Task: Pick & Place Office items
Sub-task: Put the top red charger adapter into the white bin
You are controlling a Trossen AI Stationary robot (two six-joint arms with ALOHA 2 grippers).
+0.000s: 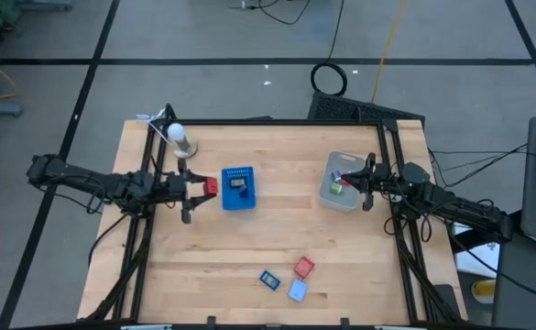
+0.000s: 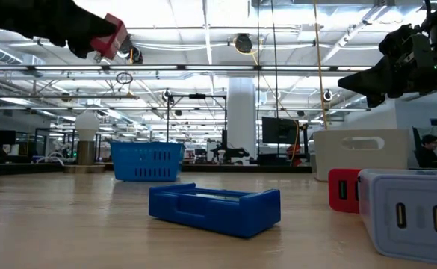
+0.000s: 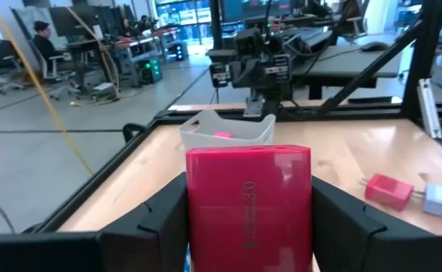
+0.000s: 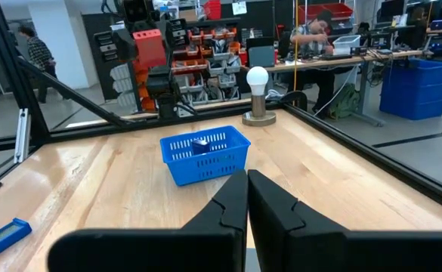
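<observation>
My left gripper [image 1: 202, 188] is level above the table's left part, shut on a red block-shaped office item [image 3: 248, 204], just left of the blue basket [image 1: 228, 200]. My right gripper [image 4: 247, 190] is shut and empty, level over the translucent bin [image 1: 326, 188], which holds small items, one of them pink [image 3: 222, 135]. Three more items lie flat near the front edge: a blue one [image 1: 268, 279], a red one [image 1: 304, 267] and a light blue one [image 1: 298, 291]. My left gripper pinches the red item between its two fingers, one on each of its two side faces [image 3: 196, 208]. The fingers come level from the table's left side. The item is lifted clear, high above the table top [image 2: 112, 36], with a printed face toward the wrist.
A white bulb on a round base [image 1: 178, 136] stands at the far left, behind my left gripper. The blue basket [image 4: 205, 156] has a small blue piece inside. Dark frame bars run along the table's left and right edges.
</observation>
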